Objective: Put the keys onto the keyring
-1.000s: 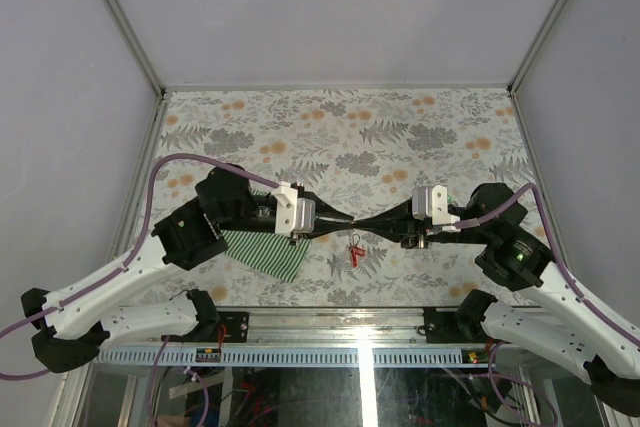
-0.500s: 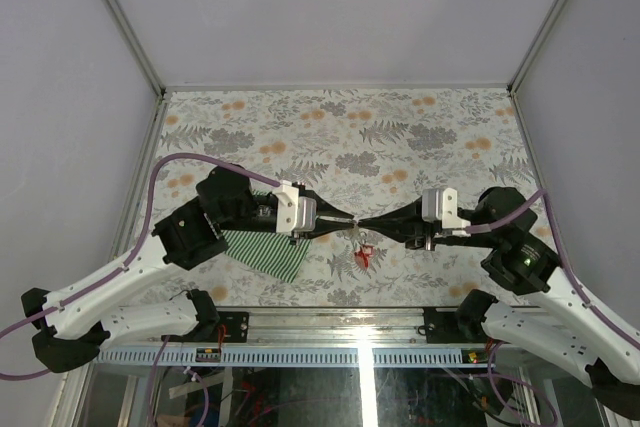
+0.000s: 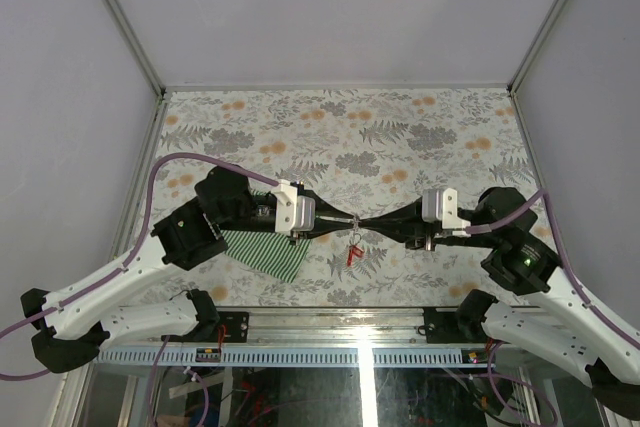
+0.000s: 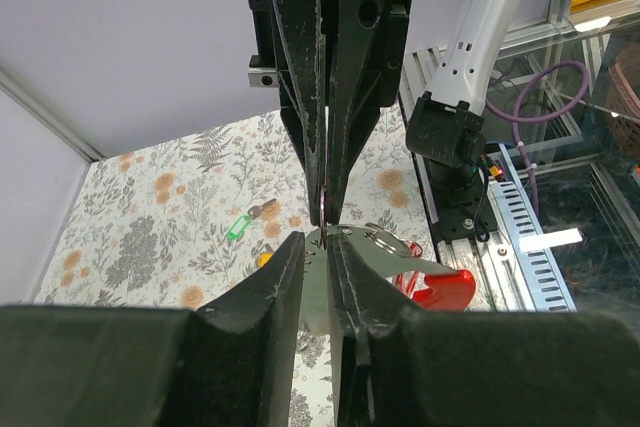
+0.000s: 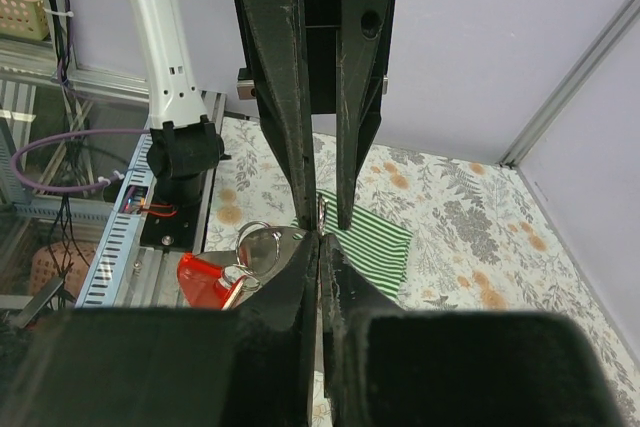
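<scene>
My left gripper point(image 3: 345, 219) and right gripper point(image 3: 366, 221) meet tip to tip above the table's near middle. Both are shut on the keyring point(image 3: 354, 237), whose red tag point(image 3: 352, 253) hangs below them. In the left wrist view my left gripper point(image 4: 318, 242) pinches a flat silver piece point(image 4: 375, 247) that joins the red tag point(image 4: 440, 289). The right wrist view shows my right gripper point(image 5: 320, 242) closed on a thin metal edge, with small rings point(image 5: 255, 245) and the red tag point(image 5: 205, 279) beside it. Two keys lie on the table, one with a green tag point(image 4: 237, 227), one yellow point(image 4: 263, 259).
A green-striped cloth point(image 3: 262, 250) lies on the floral table point(image 3: 340, 137) under my left arm. Grey walls close in the back and both sides. A metal rail point(image 3: 330, 322) runs along the near edge by the arm bases.
My right wrist has shifted slightly right while staying shut. The red tag swung a little and now hangs straight under the meeting fingertips. The left arm has hardly moved.
</scene>
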